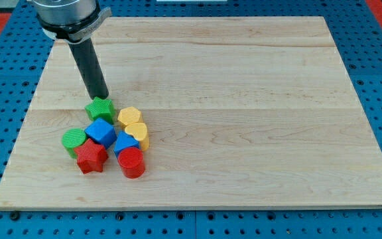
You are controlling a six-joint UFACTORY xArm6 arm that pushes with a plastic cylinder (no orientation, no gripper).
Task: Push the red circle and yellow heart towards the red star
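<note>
The red star lies at the lower left of the wooden board. The red circle lies just to its right, with a small gap between them. The yellow heart sits above the red circle, touching a blue block. My tip is at the top of the cluster, right above the green block and about touching it. It is well above the red star and to the upper left of the yellow heart.
A blue cube, a green cylinder and a yellow hexagon-like block are packed into the same cluster. The wooden board lies on a blue perforated table.
</note>
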